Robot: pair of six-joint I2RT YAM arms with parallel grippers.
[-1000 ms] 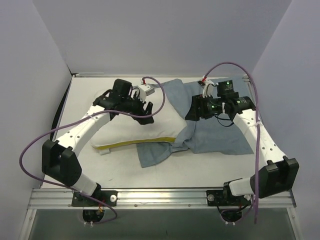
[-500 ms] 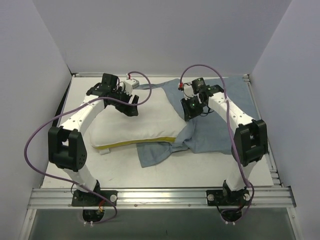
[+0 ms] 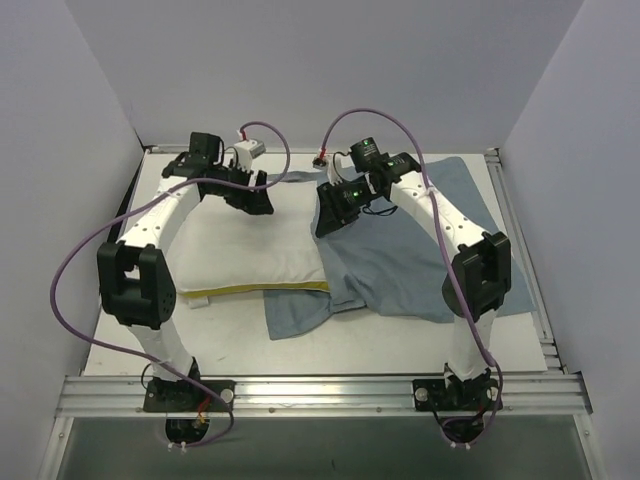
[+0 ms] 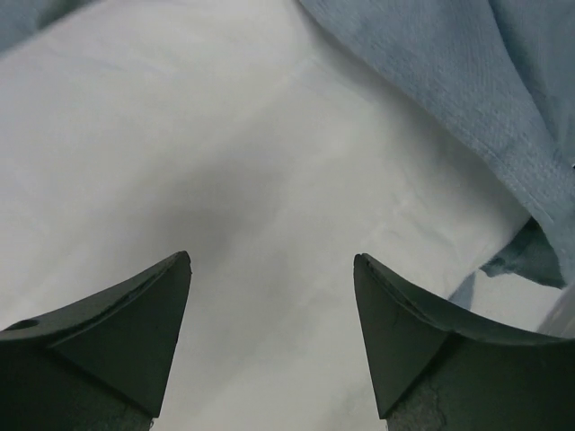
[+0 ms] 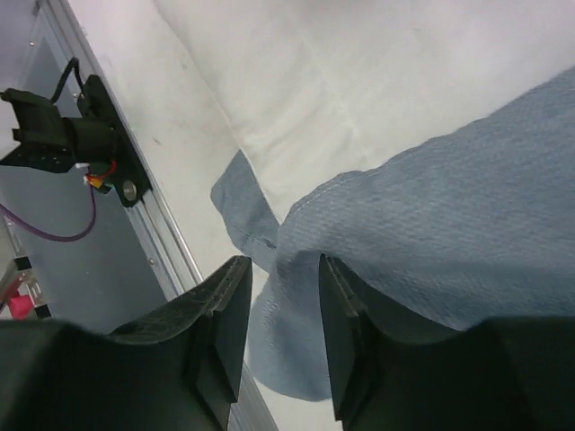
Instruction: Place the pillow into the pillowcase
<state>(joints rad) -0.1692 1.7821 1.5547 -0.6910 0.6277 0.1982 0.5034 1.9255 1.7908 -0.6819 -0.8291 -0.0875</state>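
The white pillow (image 3: 250, 250) with its yellow piped edge lies left of centre on the table. The grey-blue pillowcase (image 3: 410, 260) spreads to its right, and its left edge overlaps the pillow's right end. My left gripper (image 3: 252, 200) hovers open over the pillow's far edge. In the left wrist view that gripper (image 4: 271, 258) has only bare pillow (image 4: 225, 135) between its fingers, with pillowcase (image 4: 467, 81) at the upper right. My right gripper (image 3: 330, 215) is at the pillowcase's left edge. In the right wrist view it (image 5: 284, 260) is partly open over pillowcase cloth (image 5: 449, 224), beside the pillow (image 5: 359, 63).
Bare white table (image 3: 400, 340) shows in front of the cloth, bounded by the aluminium rail (image 3: 320, 390) at the near edge. Grey walls close in the left, back and right sides. Purple cables loop over both arms. An arm base (image 5: 63, 135) appears in the right wrist view.
Both arms swung left, the left one also toward the back. The right gripper narrowed onto the pillowcase and dragged it left over the pillow's right end. The left gripper stayed open.
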